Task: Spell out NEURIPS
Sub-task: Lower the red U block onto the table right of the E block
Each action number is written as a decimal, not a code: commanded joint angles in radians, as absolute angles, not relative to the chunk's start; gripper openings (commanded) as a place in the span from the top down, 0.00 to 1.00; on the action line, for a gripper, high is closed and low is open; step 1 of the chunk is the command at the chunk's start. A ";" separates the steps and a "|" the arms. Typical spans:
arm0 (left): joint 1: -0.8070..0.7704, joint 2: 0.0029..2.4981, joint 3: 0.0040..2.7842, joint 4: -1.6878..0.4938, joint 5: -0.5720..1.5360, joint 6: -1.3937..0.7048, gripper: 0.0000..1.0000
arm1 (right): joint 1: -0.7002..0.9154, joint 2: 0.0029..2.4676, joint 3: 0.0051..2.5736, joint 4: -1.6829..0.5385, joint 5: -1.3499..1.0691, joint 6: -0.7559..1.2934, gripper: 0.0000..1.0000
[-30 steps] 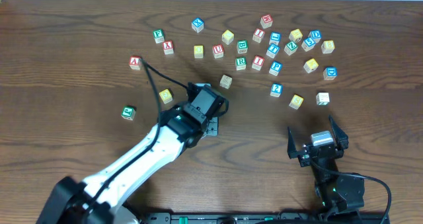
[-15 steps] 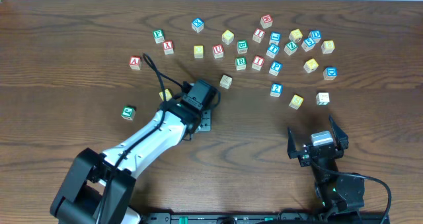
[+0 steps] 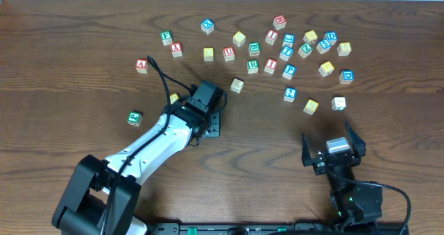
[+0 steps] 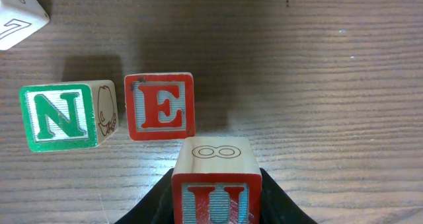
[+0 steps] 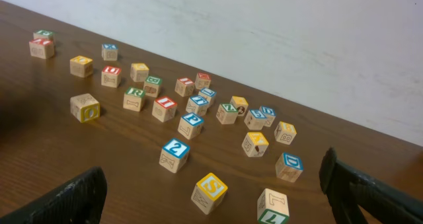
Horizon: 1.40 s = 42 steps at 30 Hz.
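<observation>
U cube (image 4: 215,176), red-framed red letter, clenched in left claw (image 4: 217,201); right claw (image 5: 215,196) spread.

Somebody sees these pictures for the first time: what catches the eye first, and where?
In the left wrist view, the left fingers hold a U cube close to the green N cube and red E cube, which lie side by side. From overhead, a loose cluster of lettered cubes covers the far side of the table, and the right fingers stand open near the front edge.
</observation>
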State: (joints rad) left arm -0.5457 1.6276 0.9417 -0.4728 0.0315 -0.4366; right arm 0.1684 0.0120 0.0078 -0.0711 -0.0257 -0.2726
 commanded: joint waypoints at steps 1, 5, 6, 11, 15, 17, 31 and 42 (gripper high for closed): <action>-0.548 1.628 0.947 -0.481 0.042 -0.419 0.70 | 0.156 0.007 0.006 -0.075 -0.018 -0.259 0.01; -0.570 1.628 0.949 -0.480 0.041 -0.419 0.70 | 0.156 0.007 0.006 -0.075 -0.018 -0.259 0.01; -0.578 1.628 0.950 -0.480 0.041 -0.419 0.70 | 0.156 0.007 0.006 -0.075 -0.018 -0.259 0.01; -0.605 1.628 0.956 -0.480 0.003 -0.419 0.69 | 0.156 0.007 0.006 -0.075 -0.018 -0.259 0.01; -0.606 1.631 0.963 -0.472 -0.001 -0.420 0.69 | 0.156 0.007 0.006 -0.075 -0.018 -0.259 0.01; -0.606 1.636 0.971 -0.471 -0.004 -0.420 0.69 | 0.156 0.007 0.006 -0.075 -0.018 -0.259 0.01; -0.606 1.647 0.998 -0.472 -0.046 -0.423 0.69 | 0.156 0.007 0.006 -0.075 -0.018 -0.259 0.01; -0.606 1.691 1.019 -0.469 -0.056 -0.423 0.69 | 0.156 0.007 0.006 -0.075 -0.018 -0.259 0.01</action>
